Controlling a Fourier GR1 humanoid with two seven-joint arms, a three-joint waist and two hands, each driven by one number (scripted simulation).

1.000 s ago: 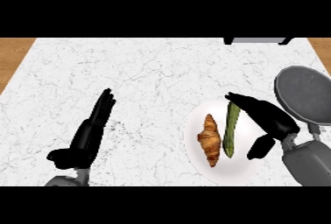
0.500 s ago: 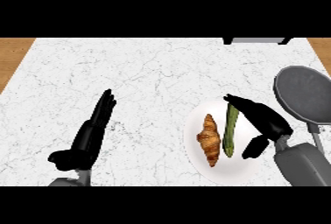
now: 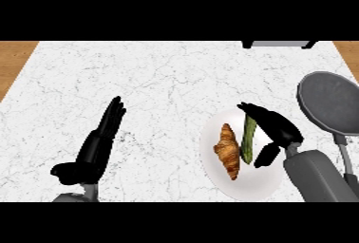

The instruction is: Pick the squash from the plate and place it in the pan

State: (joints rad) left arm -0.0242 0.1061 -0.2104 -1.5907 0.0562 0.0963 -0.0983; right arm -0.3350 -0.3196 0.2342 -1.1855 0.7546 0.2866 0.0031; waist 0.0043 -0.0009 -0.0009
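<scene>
The step in hand is the approach to the grasp. The long green squash lies on the round white plate, just beside a brown croissant, on the white marble table. The right hand hovers over the plate's right half with fingers relaxed and spread, thumb low near the squash's lower end; it holds nothing. The left hand rests open at the left, fingers straight. The next move calls for closing fingers and thumb round the squash without disturbing the croissant, then lifting and carrying it right to the grey round pan.
</scene>
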